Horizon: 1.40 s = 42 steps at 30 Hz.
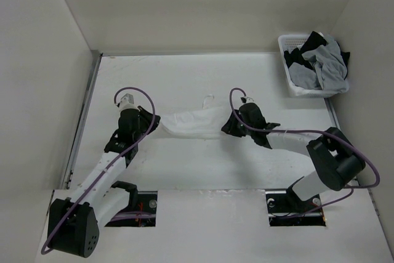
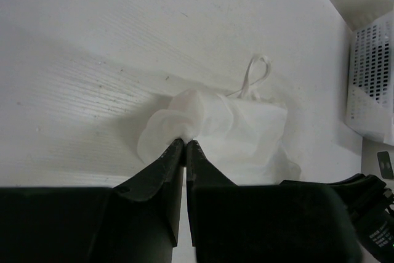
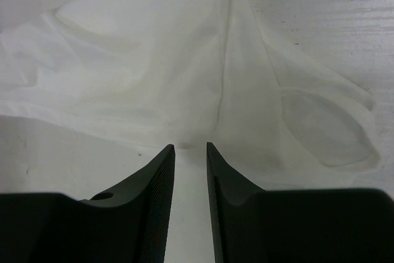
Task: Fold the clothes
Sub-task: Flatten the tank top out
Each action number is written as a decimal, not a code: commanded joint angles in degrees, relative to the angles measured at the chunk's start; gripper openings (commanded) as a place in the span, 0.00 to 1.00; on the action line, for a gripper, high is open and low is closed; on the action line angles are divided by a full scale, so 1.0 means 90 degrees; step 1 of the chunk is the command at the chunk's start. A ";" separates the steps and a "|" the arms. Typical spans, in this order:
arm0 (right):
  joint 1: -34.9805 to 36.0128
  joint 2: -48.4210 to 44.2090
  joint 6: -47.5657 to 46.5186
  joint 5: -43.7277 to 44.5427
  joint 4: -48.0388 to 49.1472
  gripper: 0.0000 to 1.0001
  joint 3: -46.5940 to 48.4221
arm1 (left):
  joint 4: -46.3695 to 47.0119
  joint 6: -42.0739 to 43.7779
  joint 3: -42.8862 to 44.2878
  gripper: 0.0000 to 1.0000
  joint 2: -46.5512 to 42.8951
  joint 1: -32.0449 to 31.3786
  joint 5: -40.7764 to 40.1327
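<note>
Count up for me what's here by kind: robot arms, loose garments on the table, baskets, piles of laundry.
Robot arms: 2 (left arm, right arm)
White garment on the table: 1
White basket: 1
Pile of grey and black clothes in the basket: 1
Total: 5

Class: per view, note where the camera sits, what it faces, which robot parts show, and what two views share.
Top external: overhead, behind the arms, facing the table; both show.
Left wrist: on that wrist, facing the white garment; left end effector shut on it.
Right wrist: on that wrist, facing the garment; right end effector open.
Shared: top and left wrist show the basket.
</note>
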 commanded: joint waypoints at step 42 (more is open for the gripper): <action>0.1737 -0.4907 -0.1057 0.2779 -0.4739 0.00 0.3269 | -0.1480 -0.0135 0.3590 0.02 -0.2175 -0.0526 -0.0624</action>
